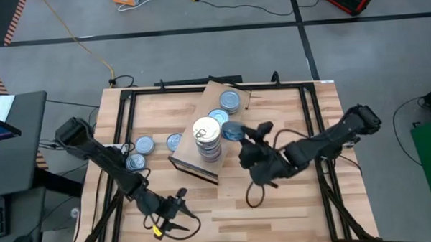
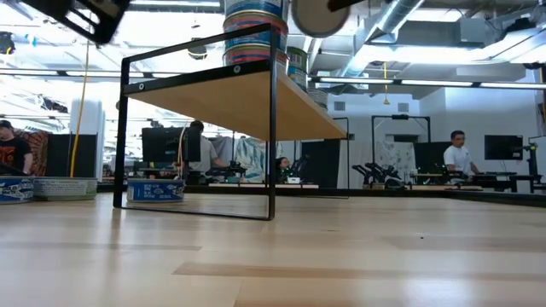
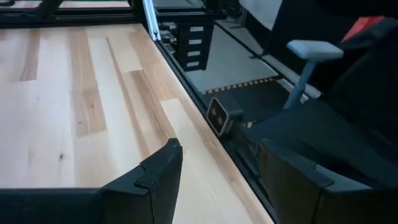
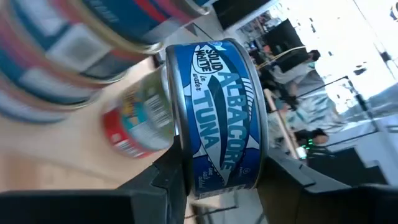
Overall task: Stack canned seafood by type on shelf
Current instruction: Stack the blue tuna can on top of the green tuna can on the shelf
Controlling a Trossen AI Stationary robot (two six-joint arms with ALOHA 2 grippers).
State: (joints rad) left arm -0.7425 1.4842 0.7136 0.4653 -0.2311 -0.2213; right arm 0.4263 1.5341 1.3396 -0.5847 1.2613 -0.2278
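Because the right gripper (image 4: 217,186) pinches a blue tuna can (image 4: 217,118) between its two dark fingers (image 4: 158,180), the can hangs in the air and does not fall. The fingers press on the can's flat faces, so the blue label around its side shows between them. In the high view the same gripper (image 1: 239,134) holds the can (image 1: 232,130) over the shelf (image 1: 203,168), just beside the tall stack of cans (image 1: 207,139). It looks like the can is carried this way so it can be set down with cans of its own kind.

Just past the fingers stands that tall stack, with a pale lid on top. It is the thing most in the way: a bump could knock it over. A little farther off, two more silver-topped cans (image 1: 229,101) sit on the shelf board. Well away from the fingers, on the wooden table (image 1: 290,197) by the shelf's far side, three more cans (image 1: 144,145) wait to be sorted.

The left gripper (image 3: 217,180) rests far from all this, low over the table's front edge. Its fingers (image 3: 158,177) are spread apart and hold nothing. Nothing stands between them but bare wood and the black table frame (image 3: 186,74).

In the low view the shelf sits raised on a thin black frame (image 2: 273,128), with the stack on top of it.
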